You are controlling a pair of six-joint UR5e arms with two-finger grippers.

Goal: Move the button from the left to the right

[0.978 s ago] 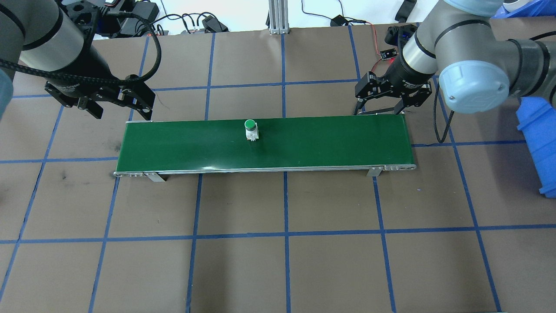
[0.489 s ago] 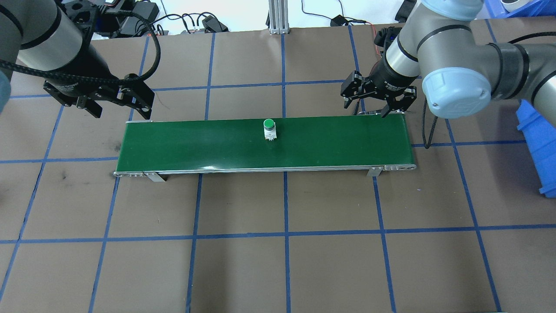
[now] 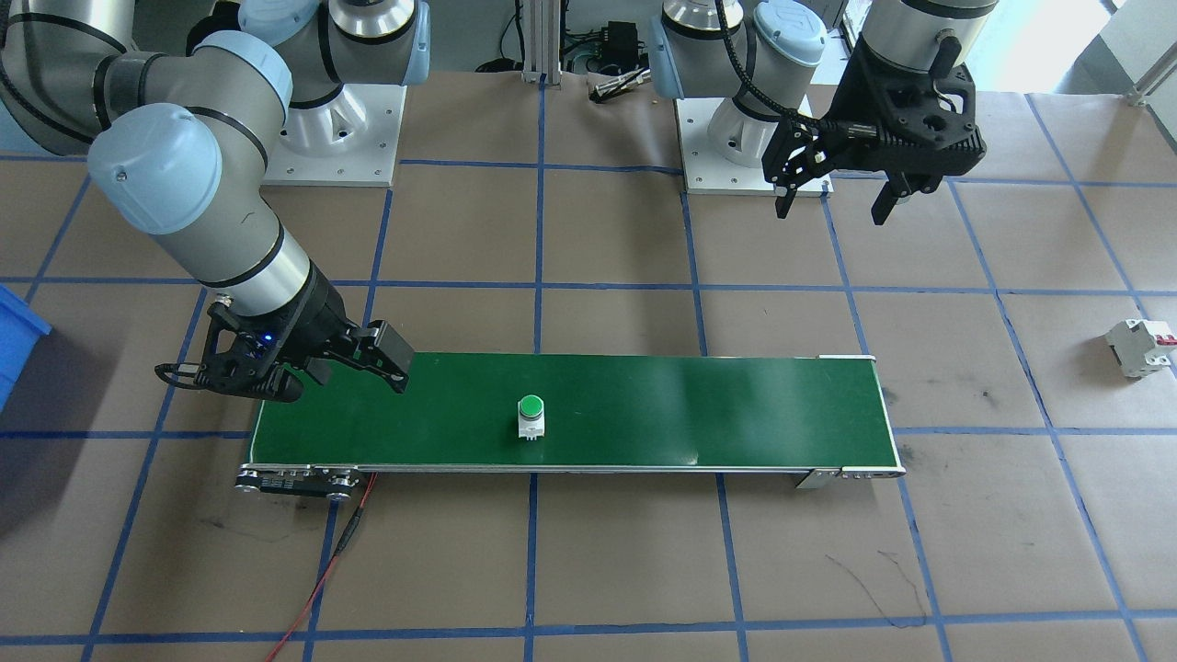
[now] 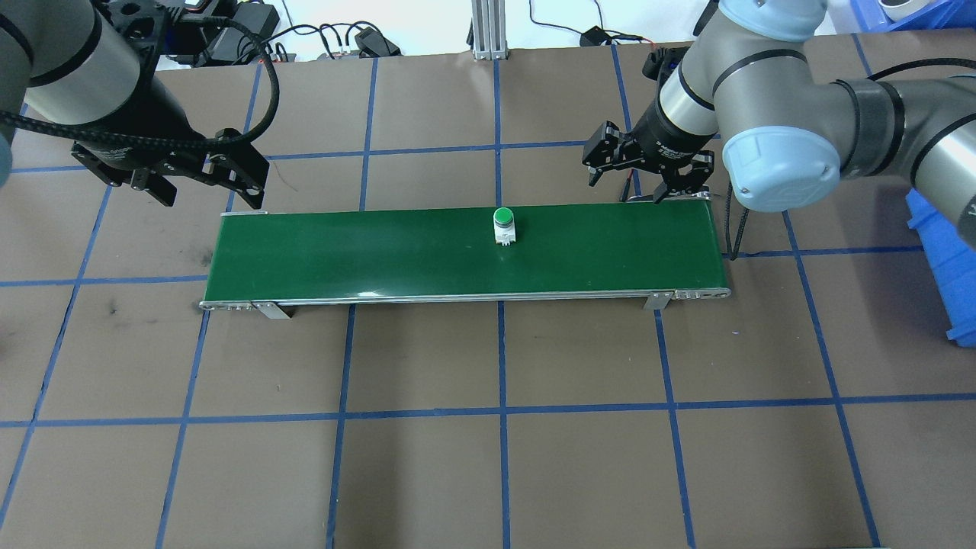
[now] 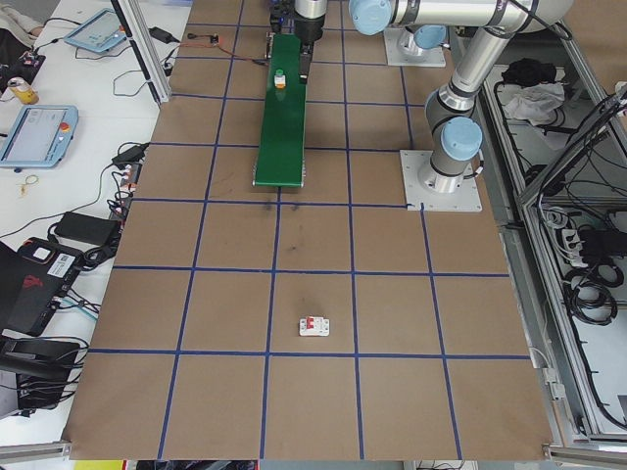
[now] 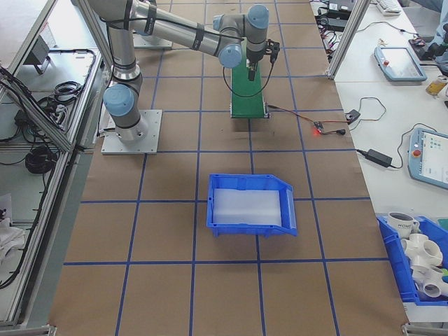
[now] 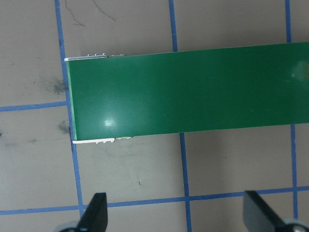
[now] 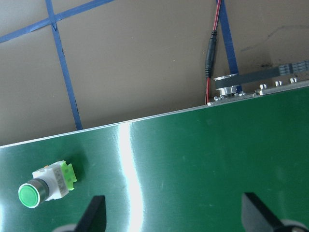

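Overhead exterior shows you the button (image 4: 503, 226) standing upright on the green conveyor belt (image 4: 366, 252), near the belt's middle and close to its far edge, green cap up. Nothing is touching it. Your right gripper (image 4: 643, 178) hangs over the belt's far right corner with its fingers spread apart and empty; in its wrist view you can see the button (image 8: 46, 183) at the lower left, well apart from both fingertips (image 8: 94, 212). Your left gripper (image 4: 202, 194) hovers high above the belt's near edge, just inside its left end, likewise spread wide and holding nothing. Far off on the table's left lies a white circuit breaker (image 3: 1140, 347).
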